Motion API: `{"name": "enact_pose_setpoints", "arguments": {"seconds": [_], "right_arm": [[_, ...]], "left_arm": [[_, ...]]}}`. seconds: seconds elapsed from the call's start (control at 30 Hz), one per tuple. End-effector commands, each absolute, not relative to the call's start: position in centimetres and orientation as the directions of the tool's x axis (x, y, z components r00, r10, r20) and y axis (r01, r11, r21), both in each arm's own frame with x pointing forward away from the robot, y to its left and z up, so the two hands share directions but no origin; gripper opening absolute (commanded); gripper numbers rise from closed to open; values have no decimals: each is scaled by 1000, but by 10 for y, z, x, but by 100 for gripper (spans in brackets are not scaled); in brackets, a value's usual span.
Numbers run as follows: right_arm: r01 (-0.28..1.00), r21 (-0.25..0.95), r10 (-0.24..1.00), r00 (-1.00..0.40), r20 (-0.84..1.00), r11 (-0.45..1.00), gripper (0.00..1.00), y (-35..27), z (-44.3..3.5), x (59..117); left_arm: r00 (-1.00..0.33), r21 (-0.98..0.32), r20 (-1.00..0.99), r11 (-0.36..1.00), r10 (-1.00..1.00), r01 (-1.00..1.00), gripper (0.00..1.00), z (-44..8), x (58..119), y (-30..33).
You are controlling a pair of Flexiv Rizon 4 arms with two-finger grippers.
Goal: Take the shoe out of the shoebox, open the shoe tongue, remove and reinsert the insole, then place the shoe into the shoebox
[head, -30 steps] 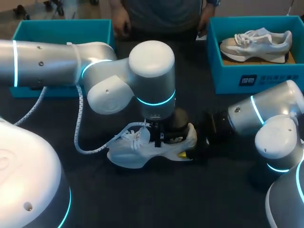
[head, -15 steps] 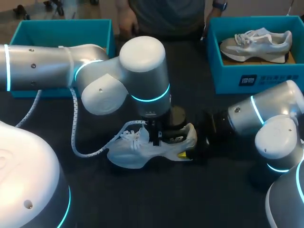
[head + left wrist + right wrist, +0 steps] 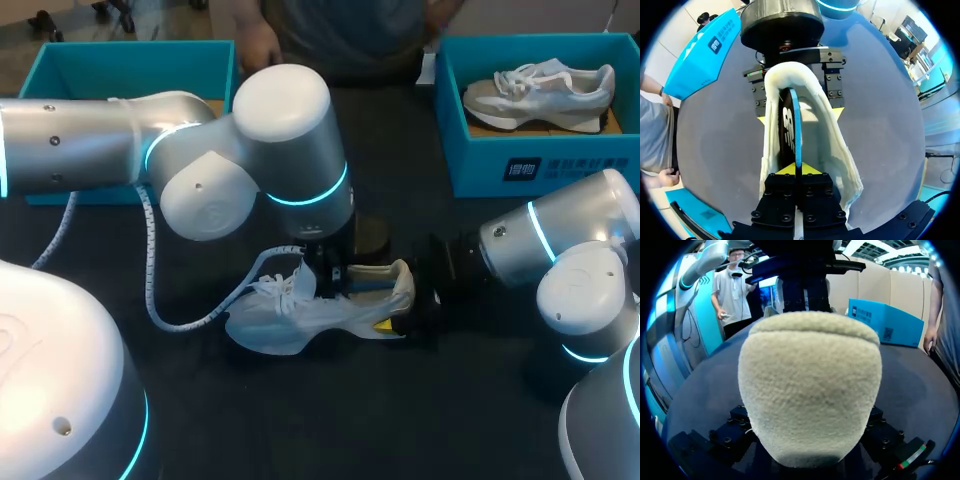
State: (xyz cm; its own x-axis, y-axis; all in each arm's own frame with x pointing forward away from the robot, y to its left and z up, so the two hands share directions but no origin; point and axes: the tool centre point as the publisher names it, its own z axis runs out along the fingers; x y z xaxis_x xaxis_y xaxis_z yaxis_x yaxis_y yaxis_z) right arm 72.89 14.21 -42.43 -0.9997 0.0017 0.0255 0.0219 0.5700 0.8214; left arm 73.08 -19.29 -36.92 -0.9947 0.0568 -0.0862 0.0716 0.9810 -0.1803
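Shoe [image 3: 290, 322] on the table [image 3: 330, 430], insole [image 3: 797, 130] on edge inside it; left shoebox [image 3: 130, 62] and right shoebox [image 3: 560, 165] behind.

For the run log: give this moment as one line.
left gripper: shut on insole | right gripper: shut on shoe | insole: on edge in shoe | shoe: on table

White shoe [image 3: 290, 322], cream fleecy heel. Insole [image 3: 789, 125] black, blue edge. Left shoebox [image 3: 130, 60], right shoebox [image 3: 540, 165] teal; second shoe [image 3: 540, 95] beige-white. Table [image 3: 400, 420] black. Left arm [image 3: 200, 170], right arm [image 3: 570, 260] silver-white, cyan rings. Fingertips [image 3: 782, 170] yellow.
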Motion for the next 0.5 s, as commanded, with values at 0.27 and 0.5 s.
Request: {"name": "enact_pose_setpoints", "arguments": {"seconds": [0.27, 0.5], "right_arm": [[22, 819, 2, -1000, 26, 574, 0, 144, -425, 727], [22, 819, 2, -1000, 26, 574, 0, 144, -425, 727]], "left_arm": [[-996, -198, -88, 979, 19, 37, 0, -355, 737, -189], [-996, -248, -94, 968, 3, 26, 0, -342, 739, -208]]}}
